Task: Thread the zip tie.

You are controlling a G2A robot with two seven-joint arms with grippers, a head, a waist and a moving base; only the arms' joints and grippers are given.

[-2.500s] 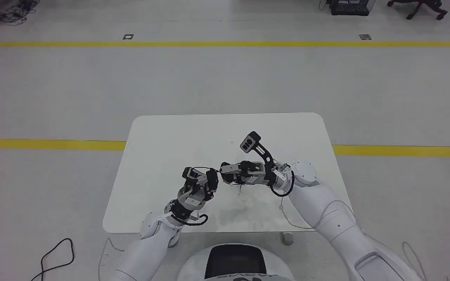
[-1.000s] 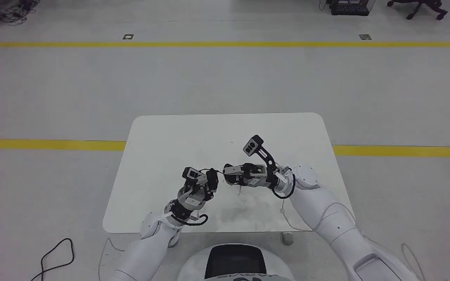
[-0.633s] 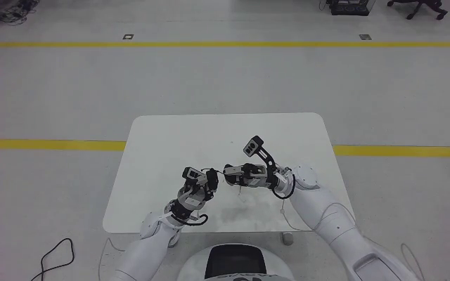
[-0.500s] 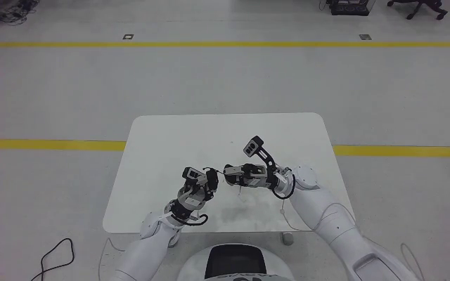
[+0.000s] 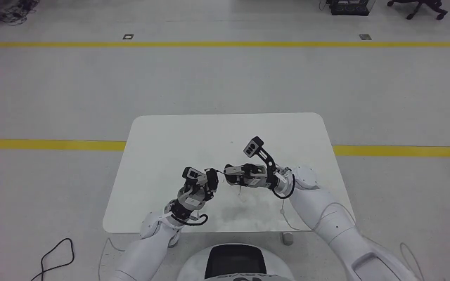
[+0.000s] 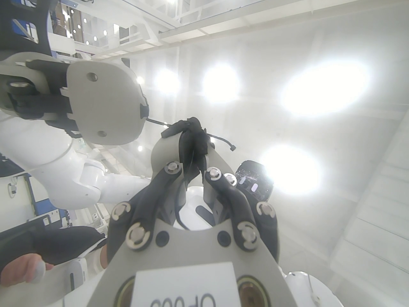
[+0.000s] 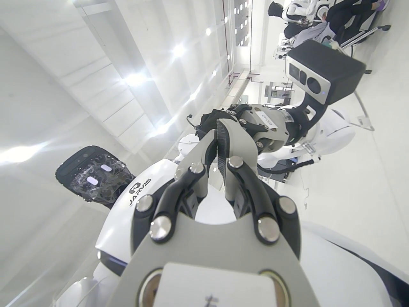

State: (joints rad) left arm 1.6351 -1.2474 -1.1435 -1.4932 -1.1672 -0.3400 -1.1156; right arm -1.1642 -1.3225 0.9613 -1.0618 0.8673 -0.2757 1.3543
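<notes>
Fingers (image 6: 164,153) of the left gripper (image 6: 191,137) are pressed together at their black-covered tips, with no gap visible between them, and they pinch the zip tie (image 6: 223,139). The tie is a thin black strand. On one side of the tips a short piece of it sticks out into the air and ends in a small bent tip. On the other side the strand runs straight to the right gripper (image 6: 143,114), which is just beside the left one. The strand enters where the two pale fingers of that gripper meet. A dark loop also hangs between the left fingers toward the wrist; I cannot tell if it belongs to the tie.

In the right wrist view, the right gripper (image 7: 218,127) has its ribbed pads (image 7: 220,142) closed against each other, so it grips the strand as well. Just past its tips a little hooked end of the zip tie (image 7: 190,119) shows against the ceiling.

In the top view, the left gripper (image 5: 210,178) and the right gripper (image 5: 229,171) meet tip to tip over the white table (image 5: 162,140), near its middle and a little toward the robot's side. The tie is held in the air between them and does not lie on the table. On the grey floor, a yellow line (image 5: 70,144) passes on both sides of the table.
</notes>
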